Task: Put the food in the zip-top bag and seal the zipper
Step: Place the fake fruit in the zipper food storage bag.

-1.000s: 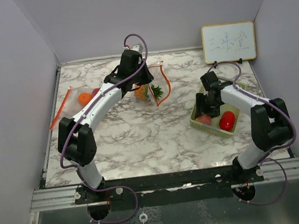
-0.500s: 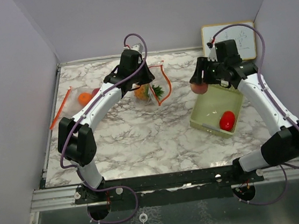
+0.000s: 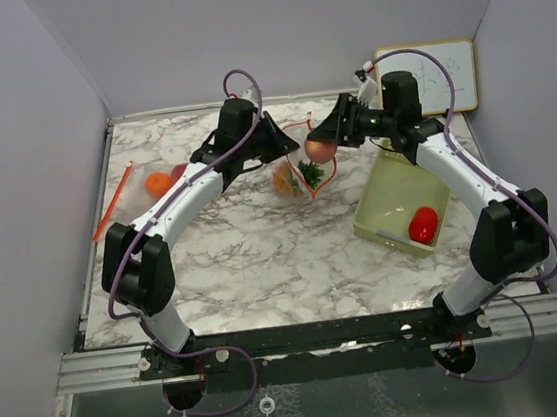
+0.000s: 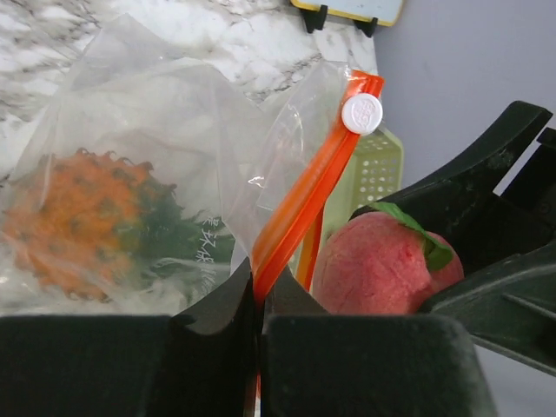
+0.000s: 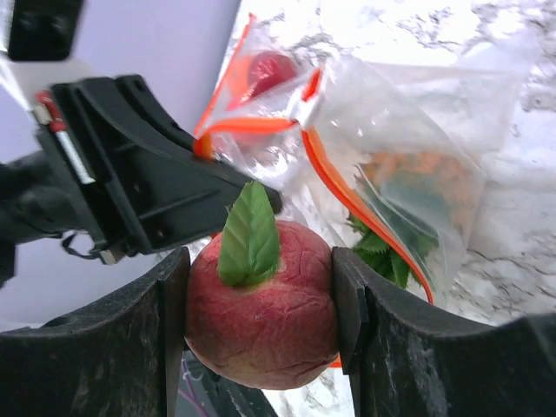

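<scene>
A clear zip-top bag (image 3: 299,171) with an orange zipper (image 4: 300,221) hangs open at the back middle, with the pineapple (image 4: 95,217) inside. My left gripper (image 3: 276,140) is shut on the bag's zipper edge and holds it up. My right gripper (image 3: 320,146) is shut on a pink peach (image 5: 261,304) with a green leaf, right at the bag's mouth. The peach also shows in the left wrist view (image 4: 382,265). A red fruit (image 3: 423,224) lies in the mesh basket (image 3: 390,196). An orange (image 3: 159,182) and a dark red fruit (image 3: 178,171) lie at the left.
A small whiteboard (image 3: 445,77) leans on the back wall at the right. The orange zipper of another clear bag, with fruit inside, lies by the left wall. Grey walls close in the marble table on three sides.
My right gripper lifted the peach out of the basket and carried it left to the bag's mouth. The left gripper shifted slightly right with the bag.
</scene>
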`<state>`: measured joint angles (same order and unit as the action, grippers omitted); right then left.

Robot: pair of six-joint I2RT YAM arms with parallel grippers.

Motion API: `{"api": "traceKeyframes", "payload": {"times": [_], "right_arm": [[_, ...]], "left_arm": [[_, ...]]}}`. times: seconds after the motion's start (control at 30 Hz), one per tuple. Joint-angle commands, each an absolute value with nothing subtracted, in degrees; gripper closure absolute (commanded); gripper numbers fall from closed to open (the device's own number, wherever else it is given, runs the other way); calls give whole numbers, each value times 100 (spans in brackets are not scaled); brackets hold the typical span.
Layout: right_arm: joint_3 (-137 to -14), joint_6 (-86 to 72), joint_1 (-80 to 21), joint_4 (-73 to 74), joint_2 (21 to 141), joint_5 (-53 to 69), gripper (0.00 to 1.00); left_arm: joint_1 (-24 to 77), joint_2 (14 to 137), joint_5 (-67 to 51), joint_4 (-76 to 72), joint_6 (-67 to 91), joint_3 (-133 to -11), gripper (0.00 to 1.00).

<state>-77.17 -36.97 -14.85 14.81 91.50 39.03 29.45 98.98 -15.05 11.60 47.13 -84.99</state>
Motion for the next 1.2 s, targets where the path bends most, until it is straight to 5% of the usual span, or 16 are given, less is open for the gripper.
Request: {"api": "traceKeyframes", "payload": {"times": [0.0, 0.5, 0.57, 0.67, 0.7, 1.17], "right_arm": [[-7767, -3981, -1556, 782, 9168, 4008, 69], [-8664, -2776, -2529, 2550, 9980, 393, 61], [-8801, -2684, -2638, 2670, 10022, 21, 52], [-8961, -2543, -2803, 2813, 10074, -284, 7], [-9005, -2483, -2833, 2862, 10099, -331, 0], [-8760, -2218, -2734, 3336, 9256, -795, 1]], "left_arm": [[2840, 9507, -2273, 193, 5652, -7958, 100], [2690, 9283, -2445, -441, 6333, -7007, 100], [2681, 9273, -2346, -284, 6230, -7059, 100], [2657, 9291, -2263, -151, 6179, -7084, 100], [2655, 9302, -2266, -142, 6188, -7096, 100], [2533, 9362, -2087, 264, 5988, -7252, 100]]}}
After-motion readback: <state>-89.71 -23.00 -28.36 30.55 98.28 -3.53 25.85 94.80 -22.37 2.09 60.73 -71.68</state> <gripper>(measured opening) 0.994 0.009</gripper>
